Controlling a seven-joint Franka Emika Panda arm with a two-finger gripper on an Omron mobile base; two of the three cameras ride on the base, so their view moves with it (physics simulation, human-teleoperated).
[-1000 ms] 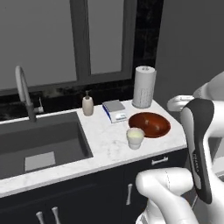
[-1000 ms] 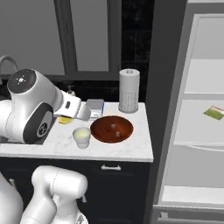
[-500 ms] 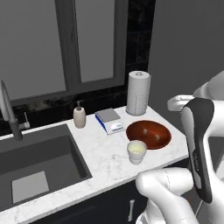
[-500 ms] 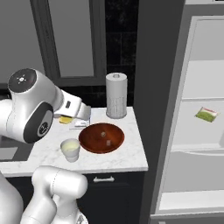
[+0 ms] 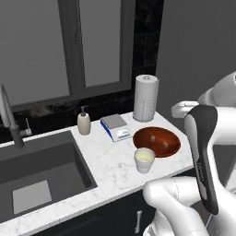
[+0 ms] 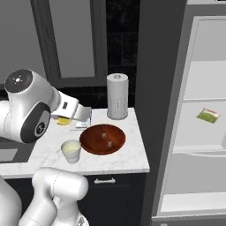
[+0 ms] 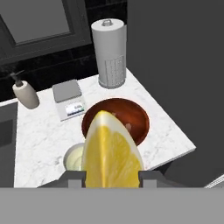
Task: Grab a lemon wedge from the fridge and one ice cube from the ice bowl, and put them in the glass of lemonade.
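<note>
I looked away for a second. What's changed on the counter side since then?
Only the base has driven: both base views slid, the counter shifting left and the open grey fridge showing larger. On the counter nothing moved: the small whitish cup of lemonade stands beside the reddish-brown ice bowl. The pincer is shut on the bright yellow lemon wedge.

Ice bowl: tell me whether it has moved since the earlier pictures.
No. The ice bowl stays between the paper towel roll and the glass of lemonade; only the camera shifted with the base.
</note>
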